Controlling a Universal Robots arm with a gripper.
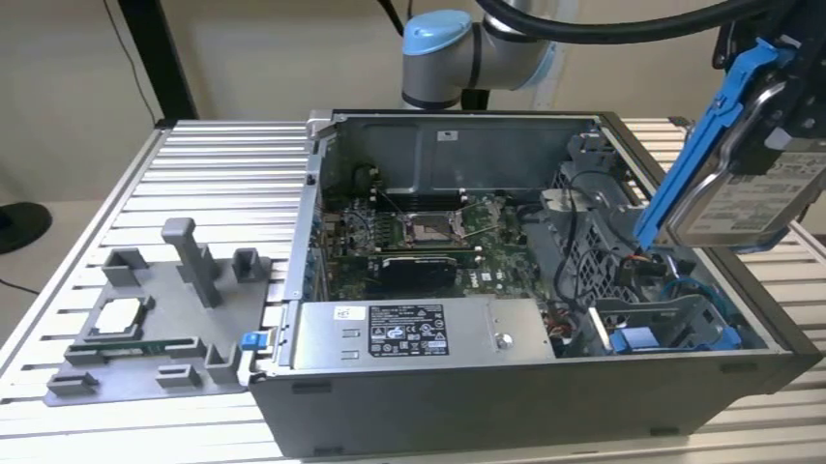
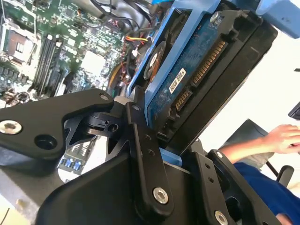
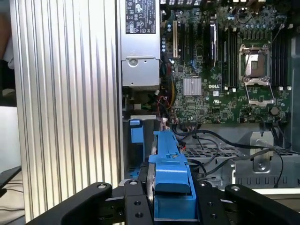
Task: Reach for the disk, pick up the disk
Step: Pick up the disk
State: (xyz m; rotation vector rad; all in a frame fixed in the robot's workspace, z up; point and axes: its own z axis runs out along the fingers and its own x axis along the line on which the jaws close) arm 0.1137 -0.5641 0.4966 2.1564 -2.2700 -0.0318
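We have the disk (image 1: 742,188) clamped in our gripper (image 3: 171,197), raised at the upper right of the exterior view, clear above the open computer case (image 1: 516,387). Tilted steeply and pinched by its blue rails (image 1: 697,145), we judge it could slide loose and drop onto the drive bay end of the case.

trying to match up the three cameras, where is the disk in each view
Exterior view: the disk is held up in the air at the exterior view's right, above the open computer case, tilted on edge.
Second wrist view: the disk stands close up between the black jaws, connector side showing.
First wrist view: its blue rail is seen edge-on between the jaws.
Shared landmark: the motherboard.
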